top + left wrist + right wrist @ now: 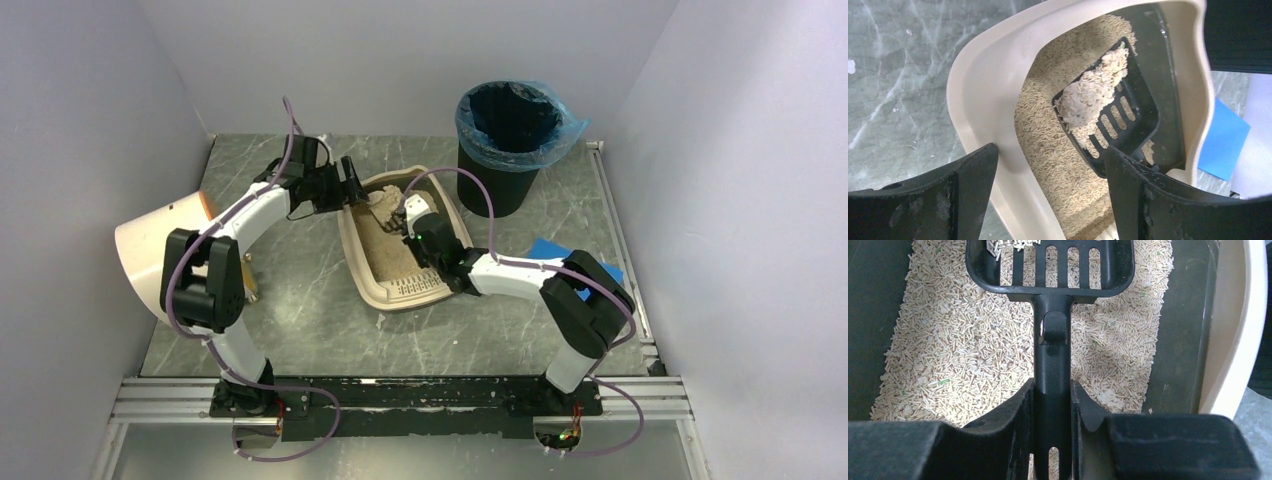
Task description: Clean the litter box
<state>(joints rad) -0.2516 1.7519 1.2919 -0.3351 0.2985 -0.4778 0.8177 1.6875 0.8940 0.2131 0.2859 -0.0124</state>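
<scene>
Locate the litter box (412,291) near the middle of the worktop (300,300), between the two arms, with its slotted lip toward the arm bases and its far end near the black bin (510,150) with the blue liner. You find the right gripper (1052,386) inside the box, its jaws pressed together on the handle of a black slotted scoop (1050,270). In the left wrist view, the scoop (1128,130) sits tilted over the litter (1048,150) at the far end of the box and carries a pale grey clump (1088,97) mixed with loose pellets. Note that the floor of the box shows dark and bare along both sides of the litter bed. The left gripper (1050,150) hangs over the left rim (983,85) of the box, jaws spread wide, one finger over the worktop outside the rim and the other over the interior; you see nothing held between them. From above, the left gripper (352,180) stands just beside the far left corner of the box. A cream drum (160,250) lies tipped at the left wall, and a blue sheet (560,255) lies on the worktop to the right of the box.
</scene>
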